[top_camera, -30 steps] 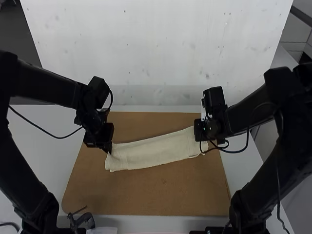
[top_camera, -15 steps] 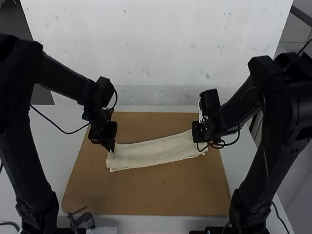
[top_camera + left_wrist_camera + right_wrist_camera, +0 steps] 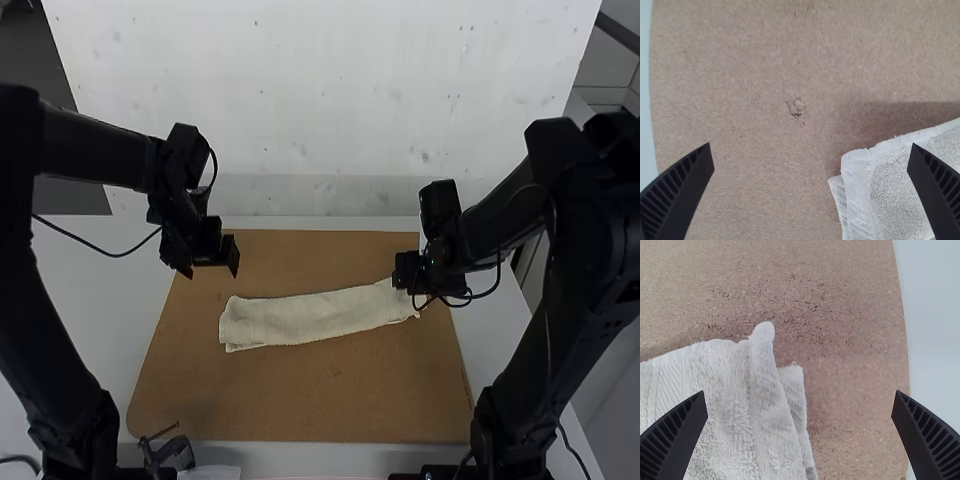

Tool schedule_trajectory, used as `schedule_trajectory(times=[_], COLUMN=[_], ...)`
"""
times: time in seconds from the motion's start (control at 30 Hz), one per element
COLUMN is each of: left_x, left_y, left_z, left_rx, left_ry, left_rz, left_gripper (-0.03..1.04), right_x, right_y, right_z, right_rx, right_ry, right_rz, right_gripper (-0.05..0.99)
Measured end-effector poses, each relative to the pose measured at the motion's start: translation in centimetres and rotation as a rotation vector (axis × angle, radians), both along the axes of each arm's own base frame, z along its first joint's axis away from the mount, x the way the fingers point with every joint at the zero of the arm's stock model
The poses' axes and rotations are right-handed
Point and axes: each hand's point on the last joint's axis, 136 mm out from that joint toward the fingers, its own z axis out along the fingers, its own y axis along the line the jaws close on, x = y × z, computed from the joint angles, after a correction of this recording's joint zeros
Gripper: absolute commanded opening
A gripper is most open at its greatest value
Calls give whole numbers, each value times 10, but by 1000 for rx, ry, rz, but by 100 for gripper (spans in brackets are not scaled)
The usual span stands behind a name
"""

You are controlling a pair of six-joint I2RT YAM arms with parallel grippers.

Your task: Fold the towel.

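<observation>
High view: towel (image 3: pixel 310 317) lying in long, narrow folded strip across brown board (image 3: pixel 300 400). Left gripper (image 3: pixel 211 271) wide open, beyond strip's left end; left wrist view adds under-layer peeking from corner. Right gripper (image 3: pixel 425 272) open too, at other end; right wrist view reveals raised ridge, layer jutting past it.

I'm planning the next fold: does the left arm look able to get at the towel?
Probably yes: the left gripper hangs open near the towel's left end, with nothing visible in between.
</observation>
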Motion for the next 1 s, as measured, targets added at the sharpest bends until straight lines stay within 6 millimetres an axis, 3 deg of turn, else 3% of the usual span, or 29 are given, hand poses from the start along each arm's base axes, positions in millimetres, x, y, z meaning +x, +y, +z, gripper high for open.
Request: schedule_trajectory(times=[0.17, 0.23, 0.37, 0.4, 0.5, 0.57, 0.83, 1.0], left_x=[5, 4, -3, -5, -9, -10, -9, -15], left_y=[6, 6, 7, 8, 10, 12, 14, 17], left_z=[25, 25, 16, 13, 8, 7, 7, 10], left_rx=[-15, -14, -9, -7, -2, 0, 1, -1], left_ry=[-76, -77, -54, -47, -34, -30, -31, -43], left_rz=[19, 19, 19, 18, 19, 20, 24, 27], left_gripper=[101, 101, 101, 101, 101, 101, 101, 101], right_x=[-1, 0, -4, -2, -2, -1, -1, -2], right_y=[2, 3, 4, 5, 9, 15, 16, -22], right_z=[-2, -9, -33, -33, -32, -32, -30, -27], right_rx=[23, 30, 39, 40, 58, 77, 88, 73], right_ry=[48, 74, 146, 144, 148, 148, 157, 166], right_rz=[-30, -43, -61, -62, -55, -42, -41, -122], right_gripper=[88, 81, 80, 72, 24, 3, 2, 2])
